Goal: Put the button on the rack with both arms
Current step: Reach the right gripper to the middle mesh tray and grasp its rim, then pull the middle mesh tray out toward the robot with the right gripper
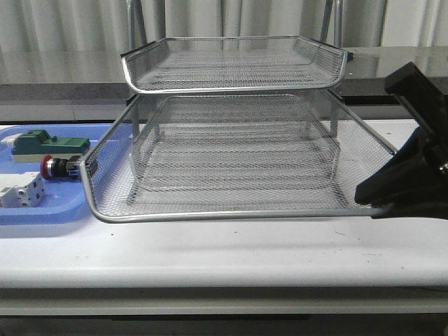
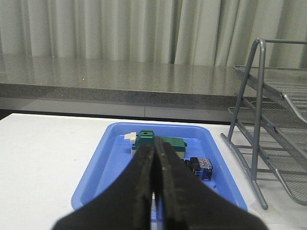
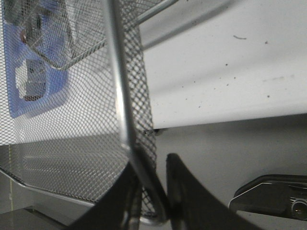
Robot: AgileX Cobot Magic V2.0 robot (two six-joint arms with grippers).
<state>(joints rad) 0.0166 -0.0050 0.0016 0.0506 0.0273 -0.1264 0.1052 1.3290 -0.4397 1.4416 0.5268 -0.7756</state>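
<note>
The button [image 1: 59,166] lies on its side in a blue tray [image 1: 42,210] at the left, red head pointing left. It also shows in the left wrist view [image 2: 200,168], blue block facing me. The rack [image 1: 231,213] fills the middle of the table. My left gripper [image 2: 153,147] is shut and empty, hovering over the near part of the tray, short of the button; it is out of the front view. My right gripper [image 1: 364,194] is at the rack's lower tray, right front corner. Its jaws are closed on the chrome rim [image 3: 125,124].
A green block [image 1: 43,143] and a white terminal block [image 1: 21,190] share the blue tray with the button. The rack's frame legs [image 2: 261,120] stand just right of the tray. A grey counter and curtains run along the back.
</note>
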